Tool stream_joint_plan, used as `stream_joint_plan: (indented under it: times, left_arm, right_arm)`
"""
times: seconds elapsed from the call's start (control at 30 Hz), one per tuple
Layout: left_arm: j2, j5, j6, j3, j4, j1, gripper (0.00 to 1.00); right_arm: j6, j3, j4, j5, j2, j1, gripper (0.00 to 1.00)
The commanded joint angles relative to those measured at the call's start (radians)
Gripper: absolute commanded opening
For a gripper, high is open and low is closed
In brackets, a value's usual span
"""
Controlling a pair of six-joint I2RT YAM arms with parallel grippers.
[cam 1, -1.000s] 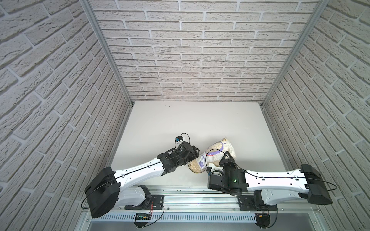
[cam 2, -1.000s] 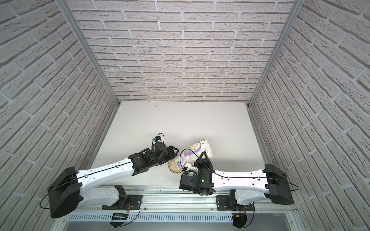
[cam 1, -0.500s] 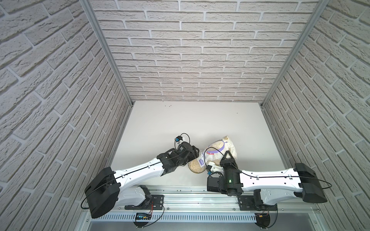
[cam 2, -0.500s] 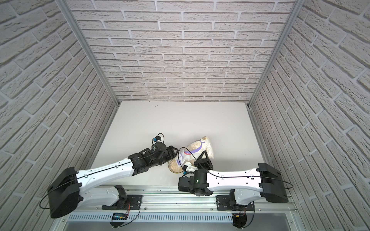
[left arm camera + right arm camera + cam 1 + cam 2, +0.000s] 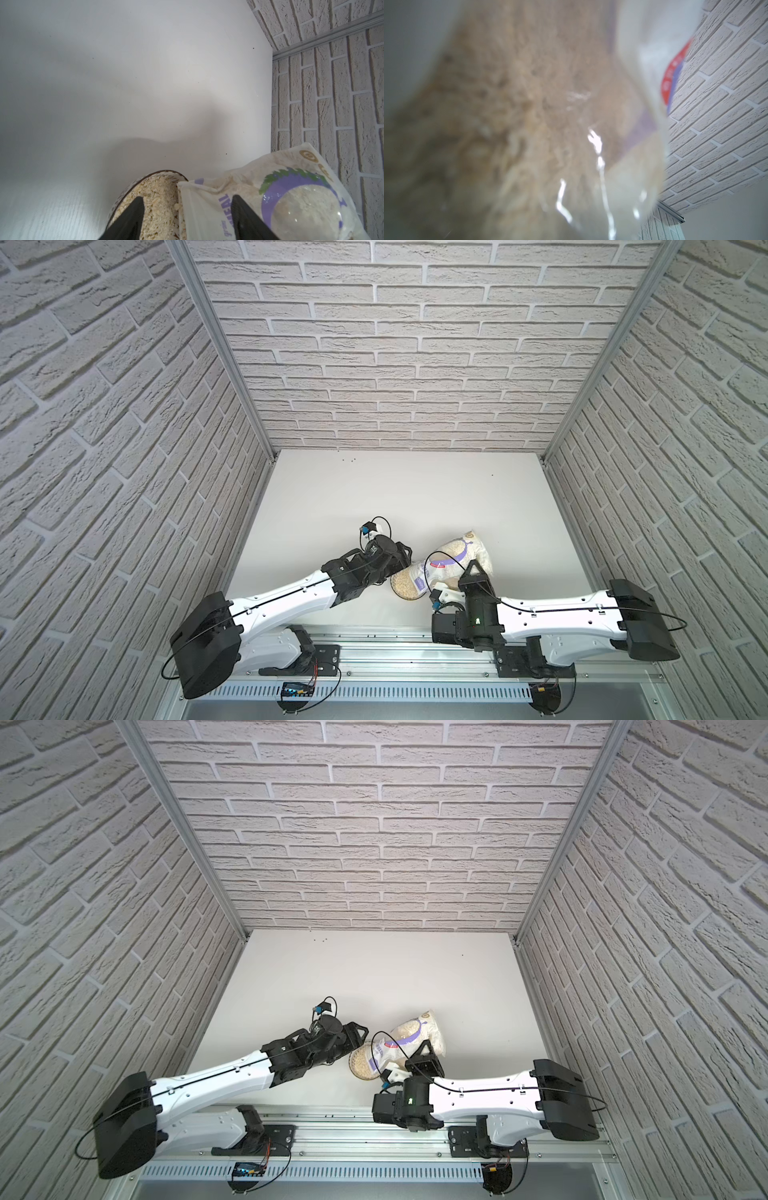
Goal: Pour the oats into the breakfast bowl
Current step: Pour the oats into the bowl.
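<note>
The right tool (image 5: 473, 570) was clamped on the side of the pouch (image 5: 451, 558), about midway along it, and held it off the counter (image 5: 374, 497) on a slant, mouth down. In its own wrist view the plastic filled the lens in a blur, so the jaws themselves were hidden. The grip is read from both top views, where the pouch hung from that tool alone. The left tool (image 5: 187, 197) stood partly open and held nothing. One of its fingers (image 5: 133, 214) sat over the bowl (image 5: 164, 171) and the other over the pouch's label, and contact with either could not be told. The pouch's mouth rested at the rim of the bowl, which stood near the front edge of the counter about midway along it. The bowl was already heaped with oats (image 5: 158, 197) almost to the rim. More oats stayed in the raised end of the pouch. The pouch looked soft, crinkly and slippery, and its weight would shift as the flakes slid. A hold across its filled middle probably suits it best. The bowl looked stiff, light and easy to nudge or chip.
</note>
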Motion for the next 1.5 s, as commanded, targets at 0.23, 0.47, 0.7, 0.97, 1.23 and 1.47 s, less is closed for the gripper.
stream_joint_plan:
  times: [0.23,0.47,0.7,0.97,1.23,1.47]
  left_arm:
    - [-0.03,-0.037,0.007,0.013,-0.041,0.0,0.69]
    - [-0.021,-0.032,0.0,0.014,-0.035,-0.003,0.69]
    - [-0.006,-0.028,0.004,0.02,-0.032,-0.003,0.69]
    - [0.001,-0.017,-0.001,0.016,-0.022,-0.003,0.69]
    - [0.0,-0.018,-0.006,0.005,-0.01,-0.003,0.69]
    - [-0.002,-0.022,-0.008,0.001,-0.01,-0.003,0.69]
  right_arm:
    - [-0.075,-0.034,0.119,0.101,-0.095,-0.023,0.03]
    - [-0.17,-0.017,0.171,0.102,-0.098,-0.042,0.03]
    - [-0.227,-0.026,0.155,0.16,-0.071,-0.04,0.03]
    - [-0.309,0.029,0.258,0.153,-0.103,-0.079,0.03]
    - [-0.419,0.008,0.305,0.164,-0.074,-0.051,0.03]
    - [-0.407,0.014,0.261,0.164,-0.068,-0.065,0.03]
